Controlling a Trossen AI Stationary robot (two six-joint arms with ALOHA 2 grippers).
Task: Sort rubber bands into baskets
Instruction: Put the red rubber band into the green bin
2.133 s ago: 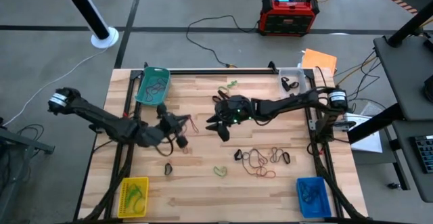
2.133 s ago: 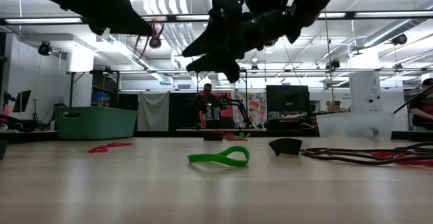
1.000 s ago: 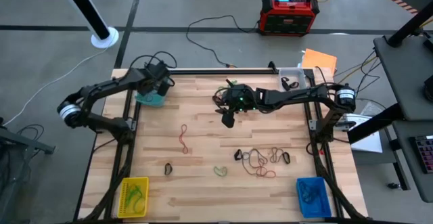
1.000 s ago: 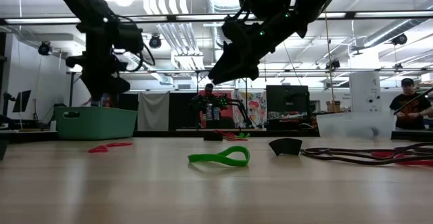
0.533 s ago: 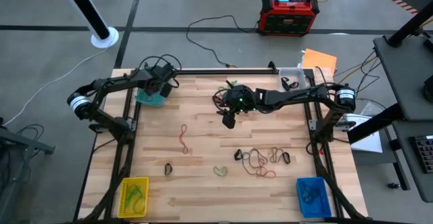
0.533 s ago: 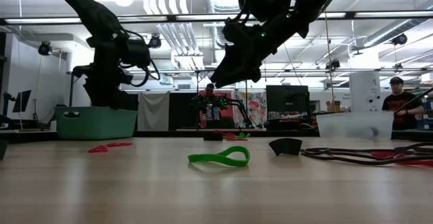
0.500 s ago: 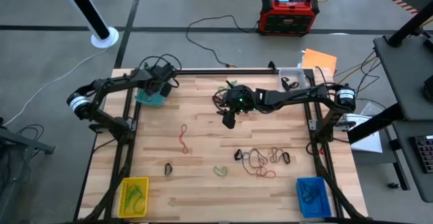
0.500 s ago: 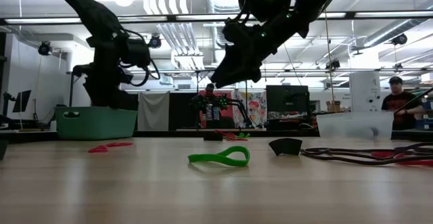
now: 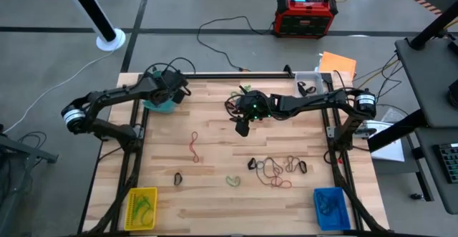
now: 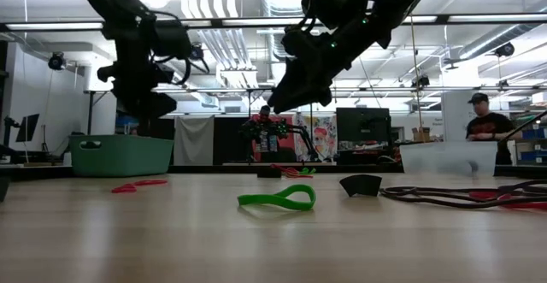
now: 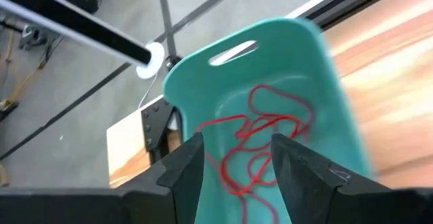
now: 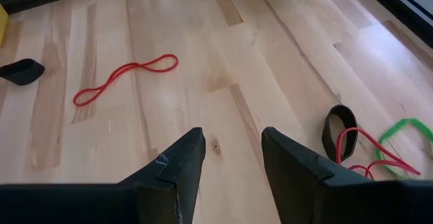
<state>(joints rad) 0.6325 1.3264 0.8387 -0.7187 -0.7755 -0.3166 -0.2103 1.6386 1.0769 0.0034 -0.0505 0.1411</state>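
Teal basket (image 11: 270, 82) of red rubber bands (image 11: 264, 136) beneath left hand (image 11: 237, 163), parted and empty, right hand (image 12: 229, 158) likewise.

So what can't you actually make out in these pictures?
- Teal basket, high view: the left gripper hangs over it and hides what lies inside; only the left wrist view shows red rubber bands there.
- Clear basket, high view: too small to count its contents.
- Tangled pile of bands, high view: too small to separate.
- Right gripper, low view: just a dark silhouette against the ceiling lights.
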